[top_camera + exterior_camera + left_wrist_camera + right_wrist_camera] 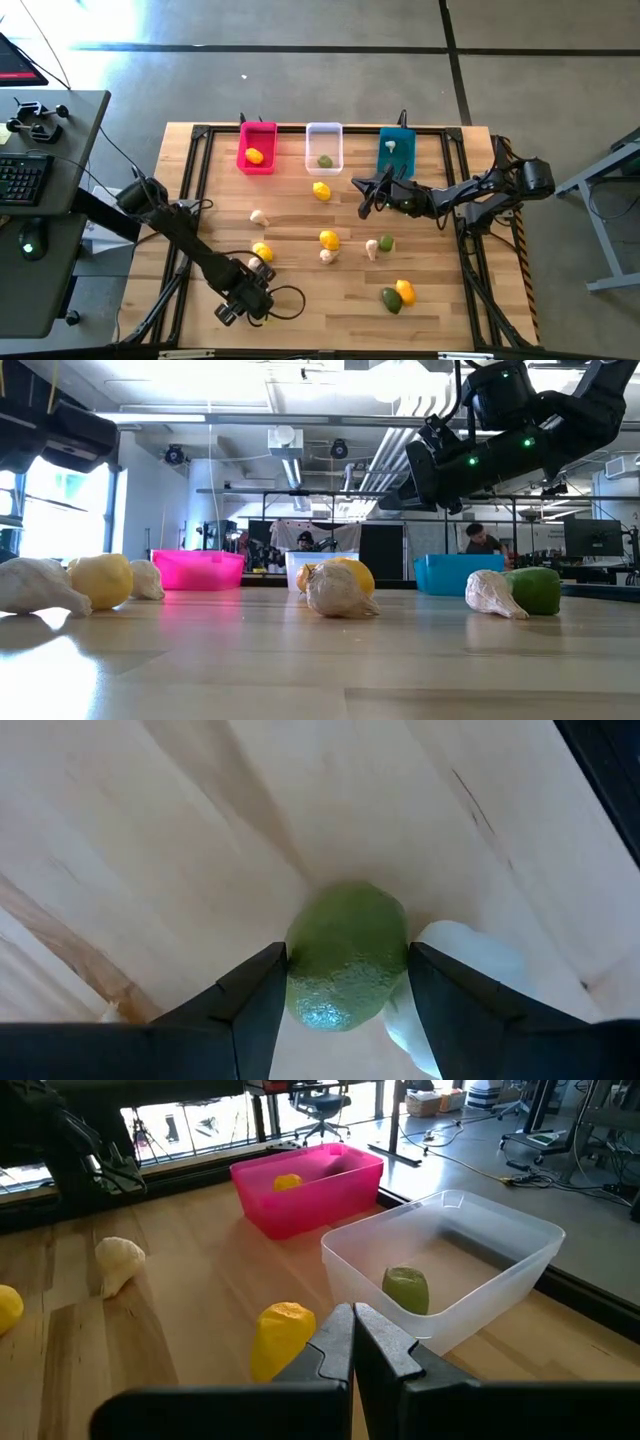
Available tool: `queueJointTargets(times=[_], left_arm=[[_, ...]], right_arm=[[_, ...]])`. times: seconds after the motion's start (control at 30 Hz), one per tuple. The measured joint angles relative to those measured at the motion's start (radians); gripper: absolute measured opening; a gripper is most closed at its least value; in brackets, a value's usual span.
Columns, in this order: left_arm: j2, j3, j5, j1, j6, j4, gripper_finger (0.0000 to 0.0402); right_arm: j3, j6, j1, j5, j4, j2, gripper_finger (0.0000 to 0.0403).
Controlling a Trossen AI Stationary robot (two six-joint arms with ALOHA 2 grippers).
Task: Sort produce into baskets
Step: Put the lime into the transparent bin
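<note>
Near table's front edge | left hand (pixel 345 1010) spread around lime (pixel 345 960), visible only in wrist view | right hand (pixel 352 1342) pressed together

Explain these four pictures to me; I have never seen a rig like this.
This is a robot with two dark jointed arms at a wooden table, each ending in a two-finger gripper. One picture looks straight down, one looks level across the tabletop, and two come from cameras on the wrists. Along one edge stand three small plastic bins: a bright pink one holding a yellow lemon-like piece, a translucent white one holding a green piece, and a teal blue one holding an off-white garlic-like piece. More such pieces lie loose on the wood. The left gripper is open, its fingers either side of a round green lime-like piece on the table. The right gripper is shut and empty, near the white bin.
</note>
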Motion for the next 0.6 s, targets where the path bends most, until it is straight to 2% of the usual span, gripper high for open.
queueJointTargets(times=[0.47, 0.6], left_arm=[[-0.002, -0.033, -0.054, 0.01, 0.087, 0.008, 0.0198], [-0.002, -0.034, -0.061, 0.013, 0.091, 0.008, 0.0184]], right_arm=[[0.0, -0.008, 0.0, 0.0, -0.002, 0.0, 0.0], [0.0, -0.007, 0.0, 0.0, -0.002, 0.0, 0.0]])
